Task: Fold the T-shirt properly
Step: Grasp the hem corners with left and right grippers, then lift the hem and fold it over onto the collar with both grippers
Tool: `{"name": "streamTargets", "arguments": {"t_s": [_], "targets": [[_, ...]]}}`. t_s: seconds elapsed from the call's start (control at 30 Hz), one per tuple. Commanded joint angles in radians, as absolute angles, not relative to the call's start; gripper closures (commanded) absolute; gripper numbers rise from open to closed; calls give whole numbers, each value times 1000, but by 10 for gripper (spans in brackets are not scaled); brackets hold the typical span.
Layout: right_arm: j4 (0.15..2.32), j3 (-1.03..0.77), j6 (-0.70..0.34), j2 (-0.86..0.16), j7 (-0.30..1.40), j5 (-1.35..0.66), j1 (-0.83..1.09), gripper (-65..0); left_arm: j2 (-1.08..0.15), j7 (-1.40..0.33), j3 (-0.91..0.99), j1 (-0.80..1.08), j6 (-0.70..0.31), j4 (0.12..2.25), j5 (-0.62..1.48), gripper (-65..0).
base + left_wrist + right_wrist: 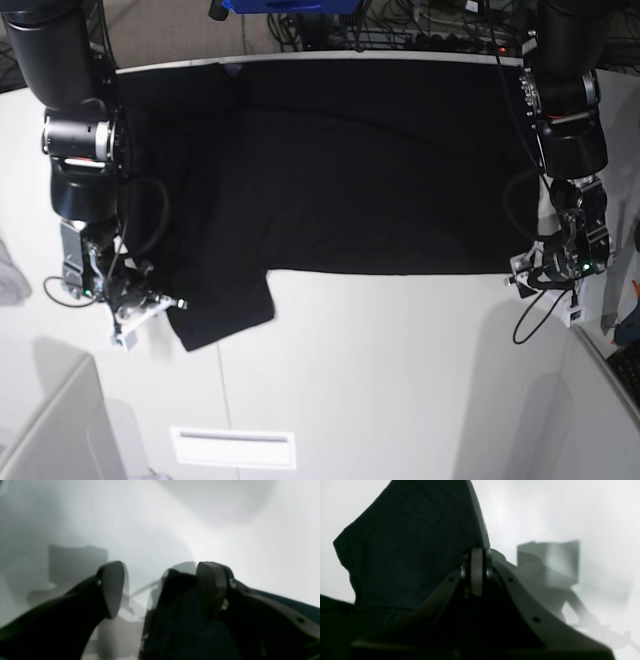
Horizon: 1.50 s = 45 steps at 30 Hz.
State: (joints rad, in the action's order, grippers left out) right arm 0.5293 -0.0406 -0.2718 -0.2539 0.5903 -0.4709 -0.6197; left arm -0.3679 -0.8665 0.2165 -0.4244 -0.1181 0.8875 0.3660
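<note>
The black T-shirt lies spread plain side up across the far half of the white table, and no print shows. One sleeve sticks out toward the front left. My right gripper is at that sleeve's outer edge. In the right wrist view its fingers are pressed together at the edge of a raised flap of black cloth. My left gripper is at the shirt's front right corner. In the left wrist view it is open, with black cloth lying against its right finger.
The table's back edge borders cables and a blue object. A white slot or label sits near the front edge. A grey panel stands at the front left. The table's right edge runs close to my left arm.
</note>
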Motion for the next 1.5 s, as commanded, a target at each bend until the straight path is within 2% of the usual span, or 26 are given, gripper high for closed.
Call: {"name": "streamTargets", "arguments": {"t_s": [0.0,0.17,0.2,0.3,0.43,0.6,1.0,1.27,1.47], "targets": [[535,-38,-271,-260,616,-455,-636,0,-363,-914,209,-426,-125,877,386,-355],[535,-38,-271,-260,616,-455,-636,0,-363,-914,229,-429,-125,872,384,-12],[535,-38,-271,-260,615,-455,-636,0,-363,-914,229,-429,-125,872,383,0],[555,-39,-271,-260,585,-455,-631,0,-366,-914,229,-430,-125,878,384,0],[725,-45,-271,-260,565,-455,-559,0,-371,-921,231,-430,-127,915,389,0],[941,-48,-269,-272,567,-455,-472,0,-369,-980,271,-378,-128,1061,390,0],[1241,-56,-269,-315,638,-456,-300,0,-372,-1079,292,-174,-130,1468,453,0],[1504,-240,-269,-308,720,-463,-119,0,-374,-1190,443,-61,-130,1641,593,0],[1721,-337,-269,-249,796,-463,19,0,-381,-1280,506,12,-130,1767,731,0]]}}
